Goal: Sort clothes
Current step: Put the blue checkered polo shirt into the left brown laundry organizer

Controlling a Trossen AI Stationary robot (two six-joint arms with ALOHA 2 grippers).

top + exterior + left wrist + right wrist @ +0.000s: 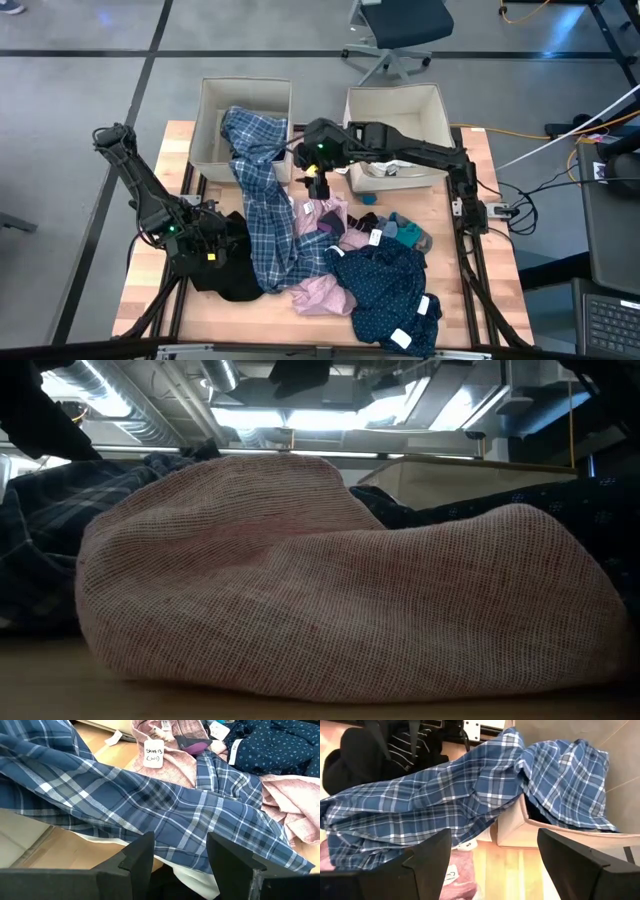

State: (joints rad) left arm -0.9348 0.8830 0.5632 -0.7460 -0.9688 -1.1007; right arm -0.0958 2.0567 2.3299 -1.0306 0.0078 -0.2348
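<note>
Currently, blue plaid shirt (pixel 262 195) draped from left bin (pixel 212 130) onto bench (pixel 460 290), right tool (pixel 316 185) spread beside it (empty), left tool (pixel 205 245) spread over black garment (pixel 232 275).

Bare table (pixel 150 180) lies along the left edge; the blue plaid shirt (pixel 262 215) drapes from the left bin (pixel 212 110) across the middle, blocking passage; garments crowd the front right corner.

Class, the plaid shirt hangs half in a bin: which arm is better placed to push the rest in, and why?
Probably the right. The right gripper hovers open beside the blue plaid shirt at the rim of the left bin; the left gripper sits lower, over the black garment.
</note>
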